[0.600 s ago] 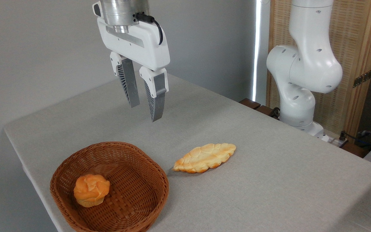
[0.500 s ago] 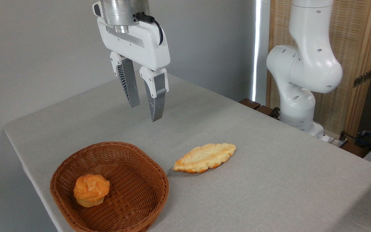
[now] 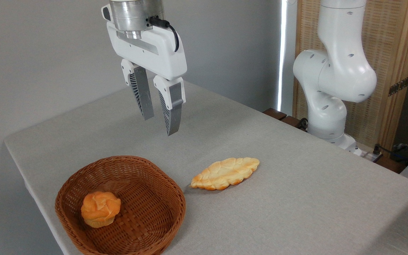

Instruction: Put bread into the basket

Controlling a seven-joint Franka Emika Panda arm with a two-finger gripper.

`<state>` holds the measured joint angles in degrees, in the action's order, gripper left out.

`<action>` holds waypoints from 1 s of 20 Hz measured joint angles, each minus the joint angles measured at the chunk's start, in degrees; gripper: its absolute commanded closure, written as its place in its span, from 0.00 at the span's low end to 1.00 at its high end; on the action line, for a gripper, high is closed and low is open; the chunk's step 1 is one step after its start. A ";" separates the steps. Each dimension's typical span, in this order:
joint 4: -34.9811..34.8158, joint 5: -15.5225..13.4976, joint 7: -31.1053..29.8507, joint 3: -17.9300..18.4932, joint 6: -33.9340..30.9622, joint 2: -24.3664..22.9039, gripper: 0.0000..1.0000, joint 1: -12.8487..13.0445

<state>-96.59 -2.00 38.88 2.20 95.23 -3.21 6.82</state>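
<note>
Since the earlier frames the gripper [image 3: 160, 125] has sunk very slightly, its tips a touch lower in the picture, while everything on the table has stayed where it was. It hangs in the air above the far half of the table [image 3: 296, 198], well clear of the cloth, with its two ribbed grey fingers [image 3: 171, 115] pointing down and a wide gap between them; nothing is held.

The bread [image 3: 225, 173] lies flat on the grey table, to the right of the basket [image 3: 147, 177] and apart from it, not touching the rim. Its long axis runs on a slant from lower left to upper right in the picture: one browned pointed end faces the basket's near right rim, the other points away toward the arm's white base [image 3: 326, 117] at the back right. The braided, bumpy top faces up.

No brand, label or writing can be read on the gripper, the arm or the things on the table.

The basket sits near the front left corner of the table, upright and open. Inside it, toward its left side, rests one small round orange-brown bun [image 3: 100, 209], sitting on the woven floor. The rest of the basket floor shows bare weave
</note>
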 measured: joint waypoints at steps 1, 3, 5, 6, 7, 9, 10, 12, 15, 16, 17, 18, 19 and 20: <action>0.00 0.00 0.00 0.00 0.00 0.02 0.00 0.00; 0.00 0.00 0.00 0.00 0.00 0.06 0.00 0.00; 0.00 0.00 0.00 0.00 0.00 0.14 0.00 0.00; 0.00 0.00 0.00 0.00 0.00 0.22 0.00 0.01; 0.00 0.00 0.00 0.00 0.00 0.28 0.00 0.02; 0.00 0.00 0.00 0.00 0.00 0.35 0.00 0.02; 0.00 0.00 0.00 0.00 0.00 0.36 0.00 0.02; -0.06 0.00 0.00 0.00 0.15 0.36 0.00 0.02; -0.42 0.00 0.00 0.00 0.15 0.33 0.00 0.02; -0.90 0.00 0.00 0.00 0.15 0.19 0.00 0.03; -1.62 0.00 0.00 0.00 0.15 -0.16 0.00 0.04; -2.55 0.00 0.03 0.00 0.34 -0.67 0.00 0.05; -3.60 0.00 0.08 0.00 0.88 -1.35 0.00 0.05; -4.83 0.00 0.12 0.00 1.70 -2.21 0.00 0.05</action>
<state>-101.42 -2.00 38.99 2.20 96.93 -5.41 6.88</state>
